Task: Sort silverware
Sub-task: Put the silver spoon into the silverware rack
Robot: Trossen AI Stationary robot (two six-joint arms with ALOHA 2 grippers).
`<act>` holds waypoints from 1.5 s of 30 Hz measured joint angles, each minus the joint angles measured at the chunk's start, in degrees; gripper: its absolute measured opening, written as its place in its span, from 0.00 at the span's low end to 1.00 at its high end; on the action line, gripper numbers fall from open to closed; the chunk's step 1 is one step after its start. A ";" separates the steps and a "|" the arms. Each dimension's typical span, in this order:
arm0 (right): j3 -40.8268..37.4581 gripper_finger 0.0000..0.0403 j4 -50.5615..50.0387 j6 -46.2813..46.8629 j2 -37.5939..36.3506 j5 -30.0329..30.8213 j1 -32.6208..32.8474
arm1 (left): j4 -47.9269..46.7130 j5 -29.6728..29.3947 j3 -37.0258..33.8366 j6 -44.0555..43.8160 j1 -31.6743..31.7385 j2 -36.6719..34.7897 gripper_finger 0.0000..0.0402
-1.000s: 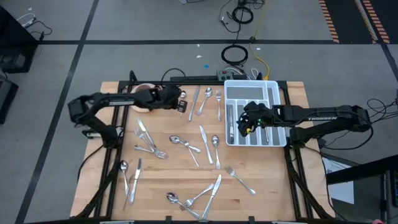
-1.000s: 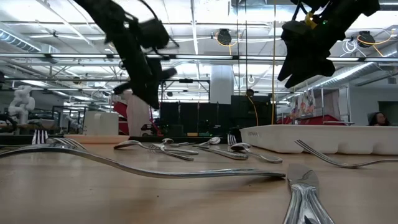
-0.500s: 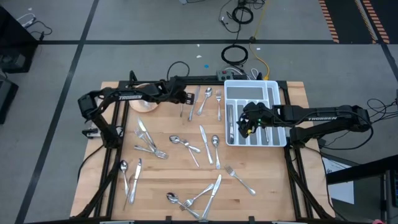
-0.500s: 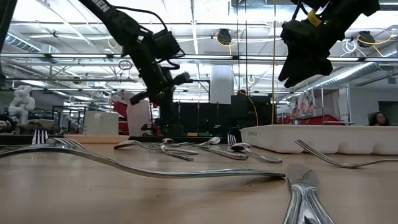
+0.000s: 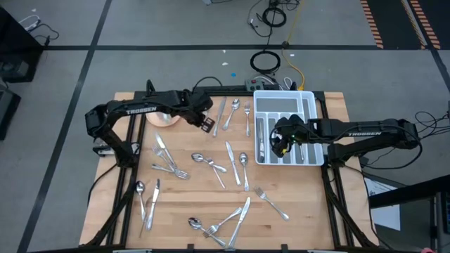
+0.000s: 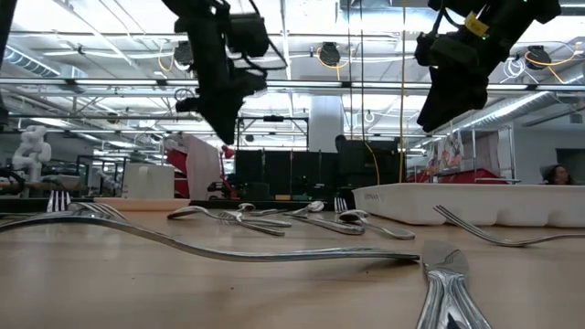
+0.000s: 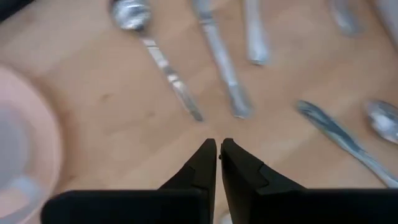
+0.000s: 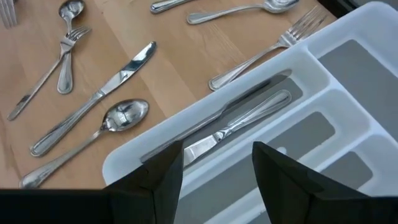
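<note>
Fingers of the left gripper (image 7: pixel 218 149) are nearly closing, empty, well above the silverware (image 7: pixel 222 64), while the right gripper (image 8: pixel 217 158) is gaping over a knife (image 8: pixel 239 119) in the tray (image 8: pixel 348 56); each stiff, slick, light piece probably wants pinching across its handle.

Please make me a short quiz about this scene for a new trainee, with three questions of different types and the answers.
1. True or false: the left end effector is holding a fork.
2. Multiple choice: the right end effector, with its fingers apart, is above
A. the pink saucer
B. the white tray
C. the floor beside the table
3. Short answer: in the right wrist view, what kind of silverware lies in the tray compartment seen between that end effector's fingers?

Key
1. False; nothing is between its fingers.
2. B
3. A knife
</note>
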 joint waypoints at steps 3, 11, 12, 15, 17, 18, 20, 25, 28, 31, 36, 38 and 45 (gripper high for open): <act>-0.02 0.45 0.20 -1.62 0.00 -0.01 0.00 | 0.70 0.21 -0.07 3.47 -0.39 0.37 0.08; -0.04 0.46 0.27 -4.97 0.00 -0.14 0.01 | 3.82 5.22 -0.09 4.06 4.85 3.96 0.09; -0.04 0.46 0.27 -5.70 0.00 -0.22 0.00 | 5.06 6.77 -0.09 3.49 5.24 4.43 0.11; -0.04 0.46 0.27 -7.54 0.00 -0.35 0.00 | 8.56 8.97 -0.09 3.54 5.54 5.87 0.17; -0.04 0.46 0.27 -8.37 0.00 -0.37 0.00 | 10.33 8.99 -0.09 3.62 5.58 6.79 0.23; -0.04 0.46 0.27 -8.46 0.00 -0.31 0.00 | 11.34 8.88 -0.09 3.65 5.83 7.17 0.25; -0.04 0.46 0.35 -8.43 0.00 -0.02 -0.03 | 12.16 6.36 -0.09 3.33 6.71 7.78 0.30; -0.04 0.46 1.78 -6.41 0.00 0.35 -1.32 | 11.47 0.83 -0.09 -0.71 10.38 10.03 0.37; -0.04 0.46 3.33 -5.31 0.00 0.46 -2.47 | 13.11 2.60 -0.09 -6.07 13.16 12.03 0.38; -0.04 0.46 4.71 -4.73 0.00 0.43 -3.55 | 14.28 3.99 -0.11 -10.43 15.31 14.71 0.38; -0.04 0.46 4.60 -4.28 0.00 0.28 -4.33 | 20.49 8.90 -0.11 -12.57 16.77 18.33 0.37; -0.04 0.45 4.59 -4.26 0.00 0.24 -4.56 | 21.80 9.16 0.21 -12.77 16.63 19.27 0.37; -0.04 0.45 4.10 -3.86 0.02 0.13 -4.63 | 19.02 8.47 1.95 -12.51 15.91 22.60 0.37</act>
